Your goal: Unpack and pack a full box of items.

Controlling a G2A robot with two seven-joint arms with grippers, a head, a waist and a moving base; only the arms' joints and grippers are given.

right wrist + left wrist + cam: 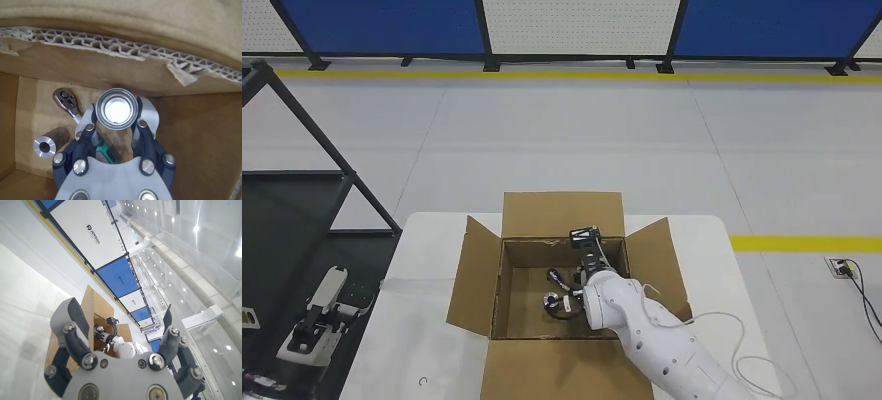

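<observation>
Closest to my lens is the right gripper (116, 108), down inside the cardboard box (189, 142). Its fingers (139, 109) are clamped on either side of a metal can (116, 111). I see the can end-on, its round, dished base facing the wrist camera and its body pointing away toward the box floor. Whether it touches the floor I cannot tell.

Sweeping the top view from the left, the white counter (422, 335) carries the box (562, 212) about mid-width, all four flaps folded outward. The left gripper (122, 310) is off to the box's side and looks along the counter (22, 291). Its fingers (77, 315) are spread wide with nothing between them. From its camera I look past a side flap of the box (98, 306) at the other arm's gripper (100, 332) inside. Farther right in the top view, the right arm (652, 340) stretches from the near right corner over the near flap and down into the box.

On the box floor, a ratchet wrench (65, 97) lies with its head close to a wall. Near it but apart, a steel cylinder (45, 146) with a bored end stands upright. Under the right fingers a green-and-black handle (106, 151) shows, roughly in line with the ratchet's shank. I cannot tell whether it is the ratchet's own.
</observation>
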